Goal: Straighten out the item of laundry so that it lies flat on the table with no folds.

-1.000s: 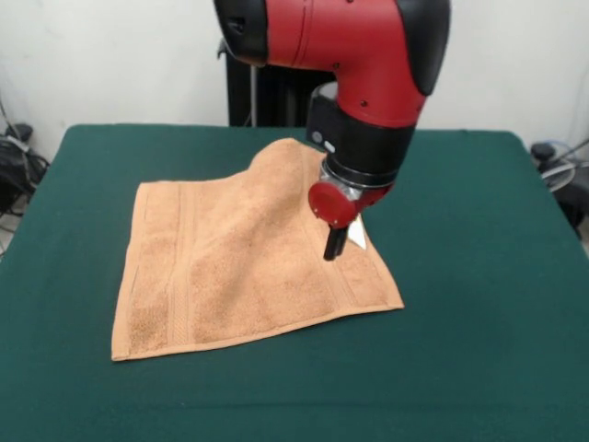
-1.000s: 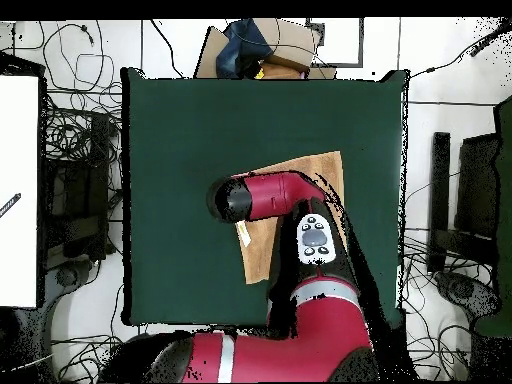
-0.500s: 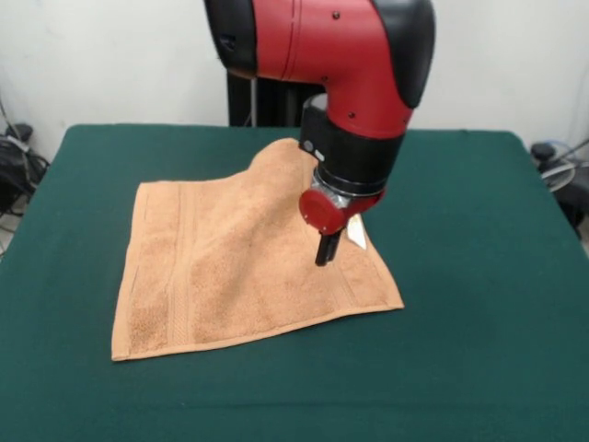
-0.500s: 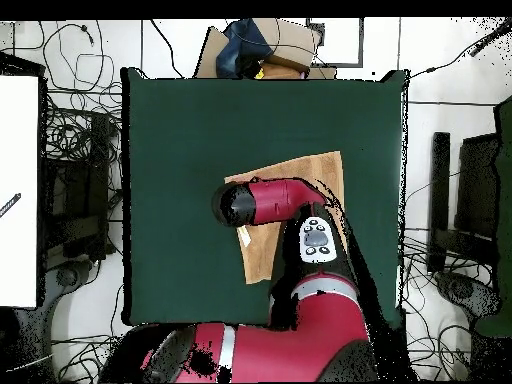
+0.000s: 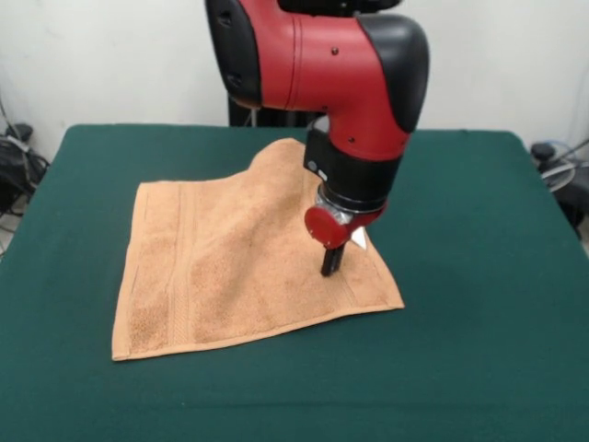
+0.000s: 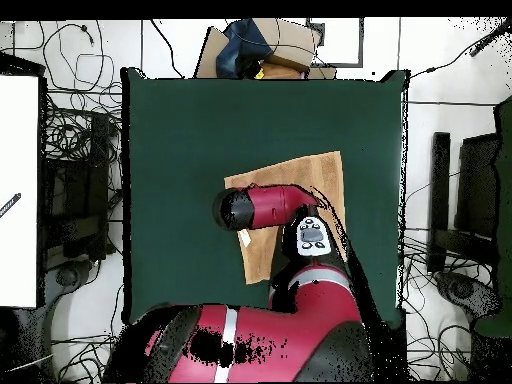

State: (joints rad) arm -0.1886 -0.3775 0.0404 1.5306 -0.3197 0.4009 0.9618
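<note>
The orange-brown towel (image 5: 244, 258) lies on the green desk (image 5: 479, 276), mostly spread out, a little left of the middle in the front view. Its far corner rises in a soft hump beside the arm, so the cloth there is not flat. The end effector (image 5: 330, 261) points down and its dark tip touches or nearly touches the towel near the right edge, just beside the small white tag (image 5: 357, 238). The end effector is pressed together. In the overhead view the red arm (image 6: 270, 205) covers part of the towel (image 6: 315, 172).
</note>
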